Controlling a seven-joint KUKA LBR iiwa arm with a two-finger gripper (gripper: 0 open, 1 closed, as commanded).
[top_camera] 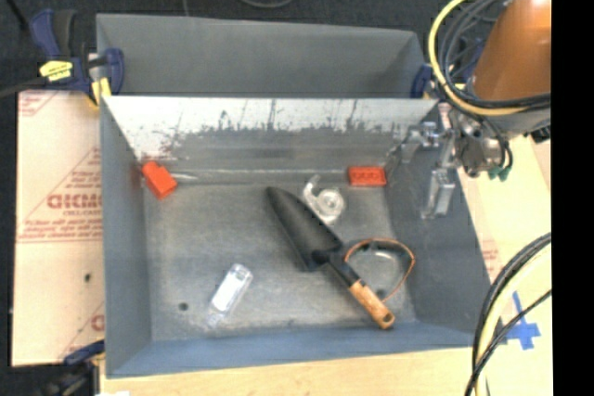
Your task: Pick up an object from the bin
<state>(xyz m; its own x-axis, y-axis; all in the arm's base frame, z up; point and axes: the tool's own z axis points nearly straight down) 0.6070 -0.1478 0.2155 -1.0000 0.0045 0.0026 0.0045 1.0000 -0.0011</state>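
The gripper (pixel 439 196) hangs above the right sloping wall of the grey bin (pixel 278 51), toward the back. Whether it is spread or closed cannot be told. Nearest to it, on the floor by the back wall, lies a small orange-red block (pixel 367 175). Left of that block, a clear plastic piece (pixel 325 201) sits just beside the blade of a black trowel (pixel 306 232). A brown loop (pixel 401 257) lies about the trowel's wooden handle. A clear vial (pixel 231 287) lies front left and a second orange block (pixel 159 179) back left. The arm's orange cover (pixel 520 42) is cut off at the right.
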